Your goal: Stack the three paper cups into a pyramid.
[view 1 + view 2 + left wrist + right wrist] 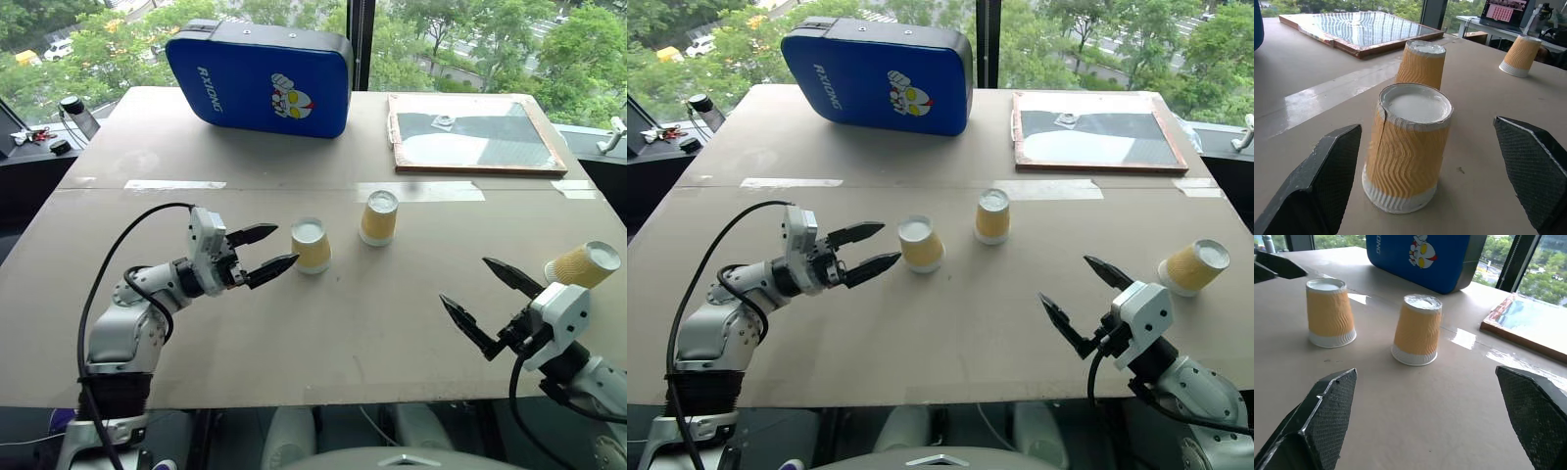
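Three cups stand on the table (323,343), all upside down with the white base up and apart from one another, none stacked. The left cup (311,245) stands near the table's middle, just in front of the left gripper (263,253); the middle cup (379,217) stands near it, a little farther back and to the right; the right cup (584,264) stands well apart near the table's right edge, just behind the right gripper (487,299). There are two grippers, each with two black fingers. The left arm reaches in from the left with its gripper held about level and pointing right toward the left cup; its fingers are spread, one to each side of the cup in the wrist view, with a gap on both sides and no touch. The right arm comes in from the lower right, its gripper pointing forward and left toward the two nearer cups, fingers spread wide and holding nothing. Each cup has yellow-tan wavy ribbed sides, a white band at the rim on the table and a white recessed base on top; the left cup shows a seam down its side. At the far side of the table a blue case (261,76) stands on edge and a framed board (475,133) lies flat.
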Controlling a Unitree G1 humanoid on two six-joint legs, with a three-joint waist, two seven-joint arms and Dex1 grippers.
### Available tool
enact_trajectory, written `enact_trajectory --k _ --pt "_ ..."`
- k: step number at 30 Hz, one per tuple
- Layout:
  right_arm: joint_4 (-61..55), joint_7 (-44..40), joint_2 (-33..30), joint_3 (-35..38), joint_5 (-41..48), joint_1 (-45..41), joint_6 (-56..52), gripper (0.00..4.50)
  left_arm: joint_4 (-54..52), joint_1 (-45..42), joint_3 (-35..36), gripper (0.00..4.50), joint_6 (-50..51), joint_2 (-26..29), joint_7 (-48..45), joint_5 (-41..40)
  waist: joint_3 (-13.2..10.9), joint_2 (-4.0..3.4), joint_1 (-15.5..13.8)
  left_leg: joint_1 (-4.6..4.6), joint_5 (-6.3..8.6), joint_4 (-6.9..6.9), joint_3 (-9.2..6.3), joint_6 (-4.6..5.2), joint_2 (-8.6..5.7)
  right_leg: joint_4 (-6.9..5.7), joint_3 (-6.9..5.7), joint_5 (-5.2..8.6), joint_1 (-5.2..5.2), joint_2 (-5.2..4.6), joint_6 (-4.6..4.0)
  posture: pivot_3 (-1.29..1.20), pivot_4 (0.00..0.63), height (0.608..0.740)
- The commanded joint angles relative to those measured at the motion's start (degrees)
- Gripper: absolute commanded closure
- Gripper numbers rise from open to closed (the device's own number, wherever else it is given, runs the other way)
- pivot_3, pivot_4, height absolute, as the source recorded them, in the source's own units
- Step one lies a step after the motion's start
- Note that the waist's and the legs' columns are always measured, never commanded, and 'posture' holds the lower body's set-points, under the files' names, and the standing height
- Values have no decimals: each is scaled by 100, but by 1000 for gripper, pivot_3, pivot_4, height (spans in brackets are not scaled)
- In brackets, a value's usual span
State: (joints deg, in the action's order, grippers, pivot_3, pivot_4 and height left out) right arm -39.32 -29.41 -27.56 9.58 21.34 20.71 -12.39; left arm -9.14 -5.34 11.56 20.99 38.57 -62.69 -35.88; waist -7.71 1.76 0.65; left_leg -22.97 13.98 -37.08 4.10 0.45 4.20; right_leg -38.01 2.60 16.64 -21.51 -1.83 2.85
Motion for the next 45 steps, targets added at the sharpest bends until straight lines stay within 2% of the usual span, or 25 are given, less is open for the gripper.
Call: enact_trajectory --k 1,3,12,14,18,24,27,30,31,36,40,45 --pt "177 205 -54 -34 -126 -461 -304 0 -539 365 218 72 -15 78 -132 -241 -1 -1 -19 -1 0 0 1 0 -1 0 -3 0 0 -2 -1 0 150 740" --pt "377 158 -38 -136 13 -782 -535 0 -647 533 333 72 58 21 -253 -538 -2 -1 -28 -2 0 -1 5 0 -2 1 -4 1 1 -1 -1 0 150 740" --pt "1939 208 499 -1435 -623 -3103 -1018 0 -891 1106 909 72 148 46 -380 -1105 -8 -7 24 -5 0 3 4 0 1 -1 8 0 -12 8 -3 0 150 740" --pt "2260 154 635 -1621 -640 -3587 -1199 0 -852 1234 1035 72 39 86 -395 -1013 -10 -7 15 -11 0 8 3 0 -1 1 3 0 -17 7 -2 0 150 740" --pt "2963 280 973 -1631 -639 -4466 -1488 0 -950 1476 1203 72 32 129 -361 -983 -15 -11 22 -11 0 9 5 0 0 1 2 0 -19 7 -2 0 150 740" --pt "3624 214 1192 -1686 -782 -5006 -1381 0 -1084 1690 1357 72 30 100 -268 -1018 -17 -12 16 -15 0 10 6 0 -1 1 -5 0 -19 2 -3 0 150 740" --pt "3983 154 1256 -1694 -832 -5161 -1317 856 -1176 1792 1445 0 19 74 -206 -1041 -18 -14 33 -14 0 11 6 0 -1 1 -4 0 -20 2 -3 0 150 740" --pt "4110 67 1254 -1697 -860 -5189 -1219 2221 -1205 1857 1516 0 22 61 -171 -1062 -19 -16 34 -14 0 12 6 0 0 1 -3 0 -20 1 -3 0 150 740" --pt "4122 41 1255 -1697 -862 -5192 -1195 2528 -1207 1871 1533 0 22 60 -163 -1067 -19 -16 34 -14 0 12 6 0 -1 1 -3 -1 -20 1 -3 0 150 740" --pt "3663 -417 1166 -1636 -525 -5064 -1310 2560 -1187 2106 1654 0 -26 22 -190 -1040 -21 -18 39 -13 0 14 6 0 0 1 -3 0 -21 1 -3 0 150 740" --pt "2978 -1128 779 -2021 -373 -4690 -1445 2560 -999 2220 1706 0 -142 24 -281 -935 -23 -20 26 -13 0 25 3 0 1 5 -3 0 -25 -2 -3 0 150 740" --pt "2787 -1201 699 -2186 -479 -4503 -1402 2560 -937 2197 1695 0 -188 52 -285 -942 -23 -18 34 -10 0 25 6 0 1 2 -3 -1 -25 -1 -3 0 150 740"
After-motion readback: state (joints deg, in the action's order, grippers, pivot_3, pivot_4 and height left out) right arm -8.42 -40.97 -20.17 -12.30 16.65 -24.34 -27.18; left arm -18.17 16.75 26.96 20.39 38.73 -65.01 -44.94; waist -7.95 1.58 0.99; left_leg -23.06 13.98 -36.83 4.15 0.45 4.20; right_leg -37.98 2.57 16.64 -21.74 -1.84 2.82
